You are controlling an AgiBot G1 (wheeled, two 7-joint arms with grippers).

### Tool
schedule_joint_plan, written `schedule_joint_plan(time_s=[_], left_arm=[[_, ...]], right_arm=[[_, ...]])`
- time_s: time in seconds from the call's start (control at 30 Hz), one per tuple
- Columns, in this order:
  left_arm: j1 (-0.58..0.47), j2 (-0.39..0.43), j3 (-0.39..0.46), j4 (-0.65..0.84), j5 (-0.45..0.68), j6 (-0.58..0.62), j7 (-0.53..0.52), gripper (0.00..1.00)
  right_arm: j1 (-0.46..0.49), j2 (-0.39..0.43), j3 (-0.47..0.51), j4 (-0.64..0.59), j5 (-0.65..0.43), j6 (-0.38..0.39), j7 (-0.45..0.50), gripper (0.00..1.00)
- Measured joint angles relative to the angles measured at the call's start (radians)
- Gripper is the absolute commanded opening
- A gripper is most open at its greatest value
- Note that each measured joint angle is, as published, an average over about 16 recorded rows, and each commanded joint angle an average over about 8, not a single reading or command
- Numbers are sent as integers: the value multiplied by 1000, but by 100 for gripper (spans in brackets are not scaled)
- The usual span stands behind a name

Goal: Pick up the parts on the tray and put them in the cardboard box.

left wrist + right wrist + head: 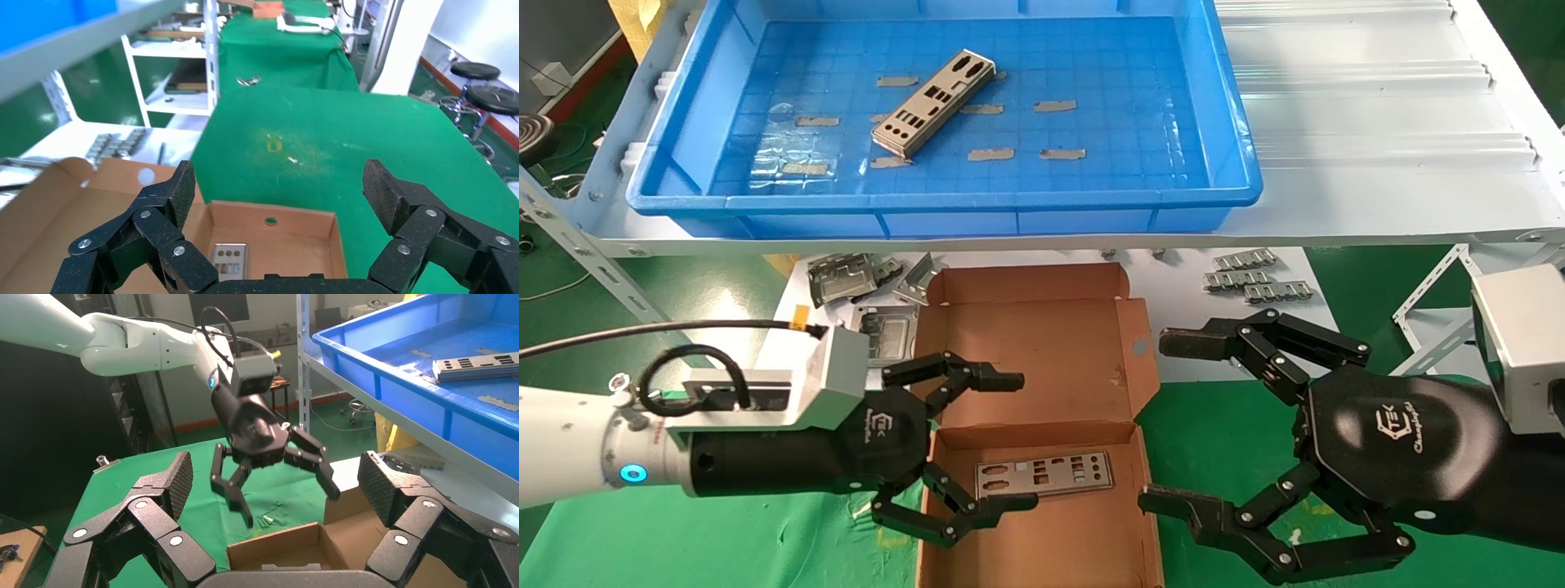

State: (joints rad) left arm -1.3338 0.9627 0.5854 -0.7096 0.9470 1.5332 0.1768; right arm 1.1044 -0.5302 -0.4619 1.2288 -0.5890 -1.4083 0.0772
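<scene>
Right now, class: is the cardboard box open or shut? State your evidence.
Open. The cardboard box has its lid folded back flat, and one part lies exposed on its floor.

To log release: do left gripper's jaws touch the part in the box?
Apart. In the head view the left gripper jaws are open, the part lying flat on the box floor below them.

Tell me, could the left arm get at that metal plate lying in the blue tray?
Probably yes: the plate lies uncovered in the open tray, and the left end effector is open and empty over the cardboard box.
</scene>
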Motion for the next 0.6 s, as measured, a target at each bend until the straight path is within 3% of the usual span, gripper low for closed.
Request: schedule_joint_plan(time_s=[0.6], left_arm=[[110,-150,-130,-245,-92,-16,-155,100]], right_arm=[[0,0,0,0,0,0,0,100]])
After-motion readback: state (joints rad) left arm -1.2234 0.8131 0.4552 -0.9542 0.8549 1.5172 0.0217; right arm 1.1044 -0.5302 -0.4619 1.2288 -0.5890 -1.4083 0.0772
